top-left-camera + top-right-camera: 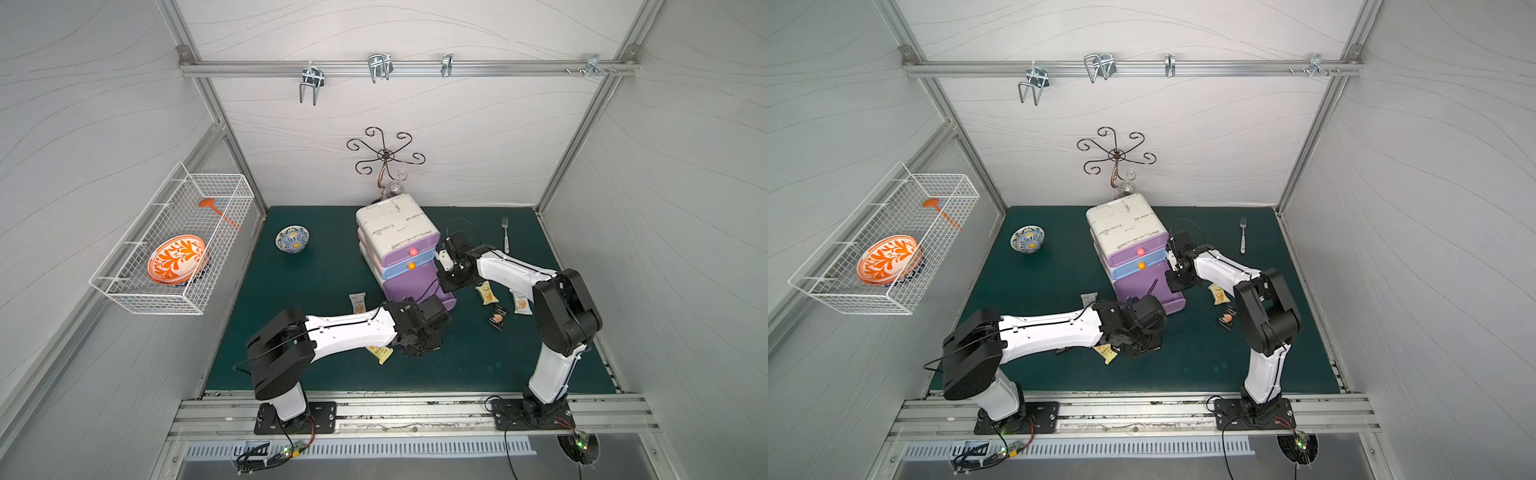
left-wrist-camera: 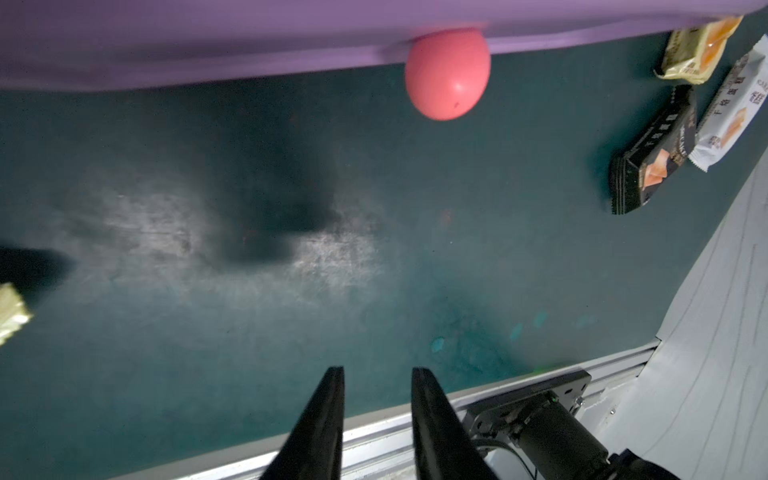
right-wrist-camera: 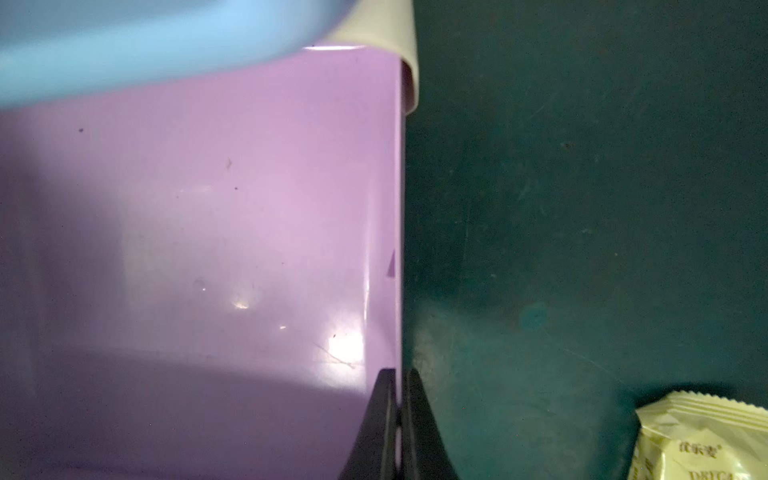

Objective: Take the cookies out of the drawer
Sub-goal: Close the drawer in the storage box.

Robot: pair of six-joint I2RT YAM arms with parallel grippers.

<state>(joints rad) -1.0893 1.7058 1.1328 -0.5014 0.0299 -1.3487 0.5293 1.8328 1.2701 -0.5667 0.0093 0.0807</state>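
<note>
left gripper point(image 2: 377, 370) hangs part-open, empty, beside drawer point(image 2: 208, 41); right gripper point(image 3: 400, 372), clamped on drawer's wall, may drag it over cookies point(image 1: 487, 292).

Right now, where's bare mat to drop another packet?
Widest: mat in front of the bowl, left of the drawers and the white packet. Also front centre, between the left arm and right arm. Crowded: right of the drawers, three packets; a yellow packet under the left arm.
</note>
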